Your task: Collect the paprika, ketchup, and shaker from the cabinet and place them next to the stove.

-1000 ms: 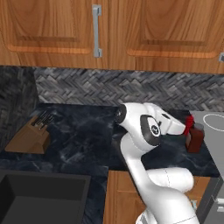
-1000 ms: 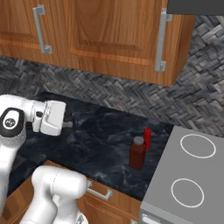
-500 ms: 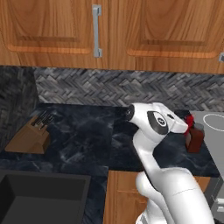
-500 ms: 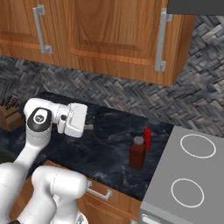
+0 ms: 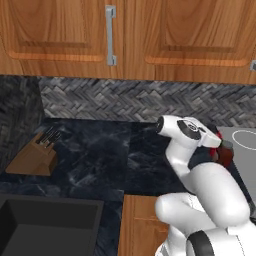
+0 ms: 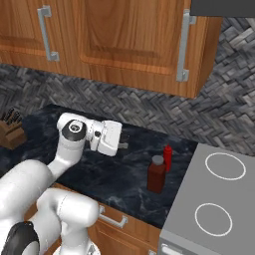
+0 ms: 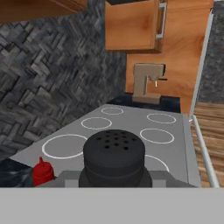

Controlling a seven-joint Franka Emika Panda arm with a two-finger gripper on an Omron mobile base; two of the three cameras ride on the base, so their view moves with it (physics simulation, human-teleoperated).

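**Shaker held above the desk, paprika and ketchup standing by the stove**

The gripper (image 6: 123,145) is seen in the right base view, held level above the dark marbled desk (image 6: 114,177) and pointed toward the stove (image 6: 214,204). In the hand view the shaker (image 7: 113,157), a dark cylinder with a perforated top, sits right in front of the camera between the fingers, which are clamped on it. In the right base view only a small dark stub is seen at the gripper's front; the shaker cannot be told apart there.

The paprika (image 6: 157,174) stands upright on the desk just beside the left edge of the stove. The ketchup (image 6: 168,157) stands upright just behind it, the two close together; whether they touch cannot be told. In the left base view both are largely hidden behind the arm, only a strip of the paprika (image 5: 225,156) and bits of the red ketchup being seen. In the hand view the red cap of the ketchup (image 7: 43,171) is seen at lower left, beside the grey cooktop with its white rings.

A knife block (image 5: 36,156) rests on the desk at the far left, well apart from the jars. Closed wooden cupboards (image 6: 124,40) hang above the herringbone backsplash.
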